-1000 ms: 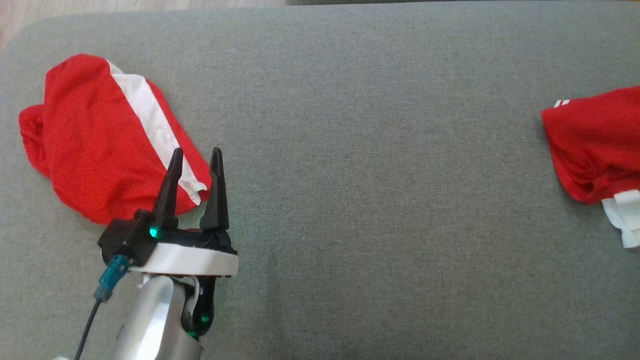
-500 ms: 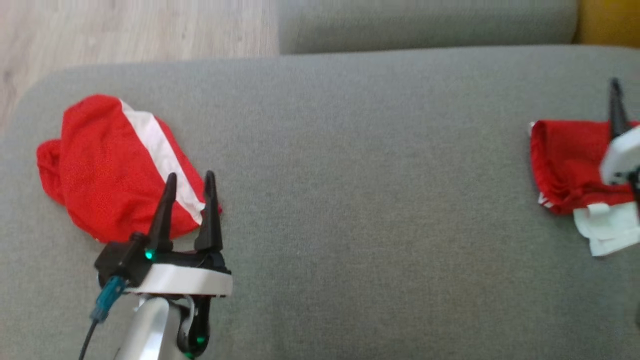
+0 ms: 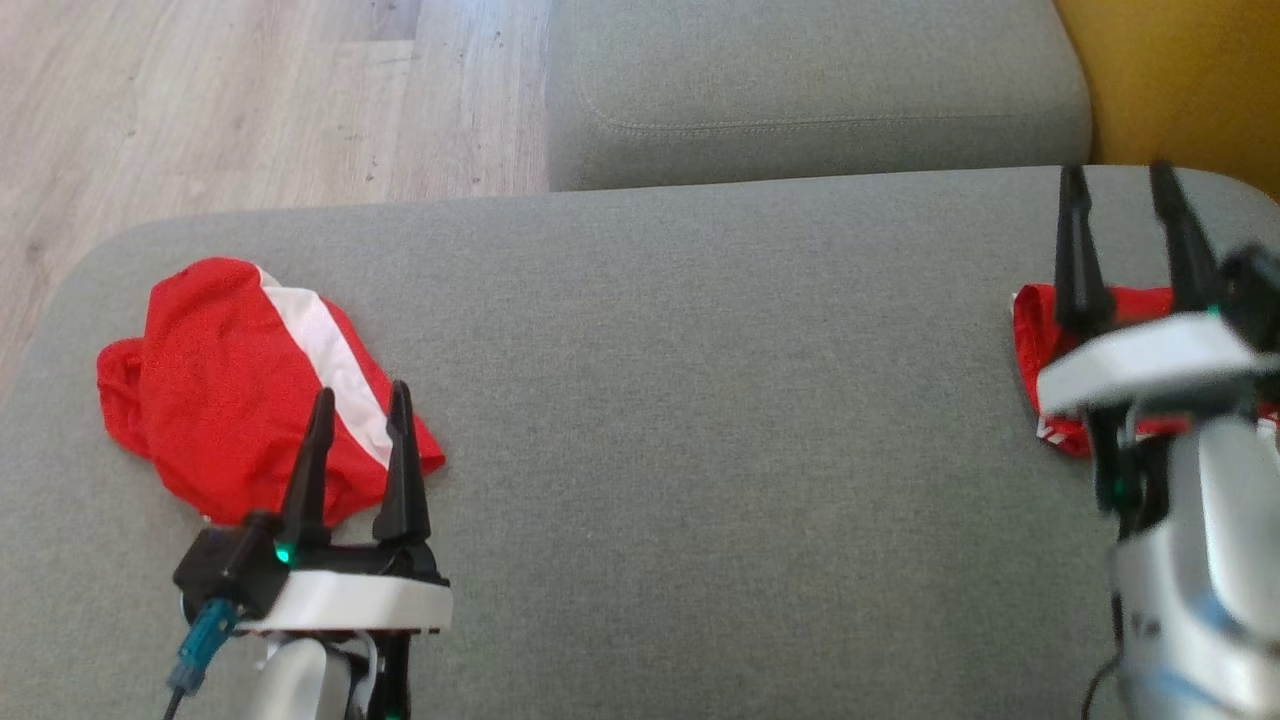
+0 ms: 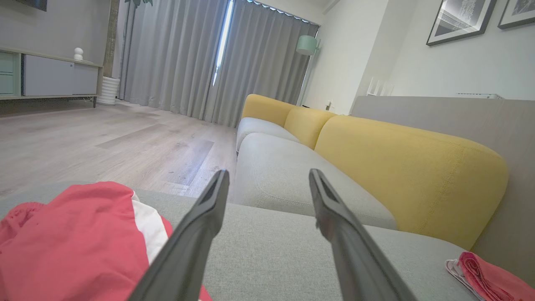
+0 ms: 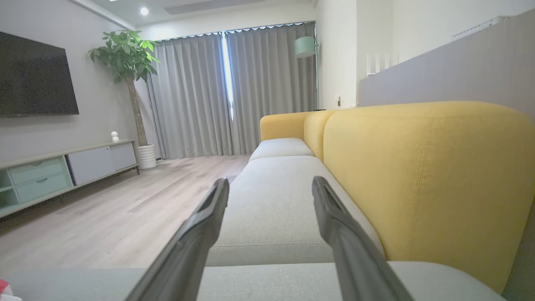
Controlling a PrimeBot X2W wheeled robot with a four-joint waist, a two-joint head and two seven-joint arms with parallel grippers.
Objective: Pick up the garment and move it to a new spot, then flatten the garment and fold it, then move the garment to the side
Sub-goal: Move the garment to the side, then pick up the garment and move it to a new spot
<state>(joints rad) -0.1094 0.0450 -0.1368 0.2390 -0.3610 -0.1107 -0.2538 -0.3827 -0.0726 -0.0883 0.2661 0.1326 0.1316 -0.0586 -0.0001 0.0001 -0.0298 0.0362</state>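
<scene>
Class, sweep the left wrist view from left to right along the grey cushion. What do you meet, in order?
In order: red-and-white garment → left gripper, fingers apart → second red garment at the far right. The yellow backrest is beyond the cushion, so it is left out.

We see a grey sofa seat (image 3: 700,400). On it a crumpled red garment with a white stripe (image 3: 220,400) lies at the left, and a second red garment (image 3: 1035,340) at the right edge.

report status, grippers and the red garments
Left gripper open, empty, at near edge of the red and white garment. Right gripper open, empty, over the second red garment. Both garments lie on the grey cushion, nothing between them.
</scene>
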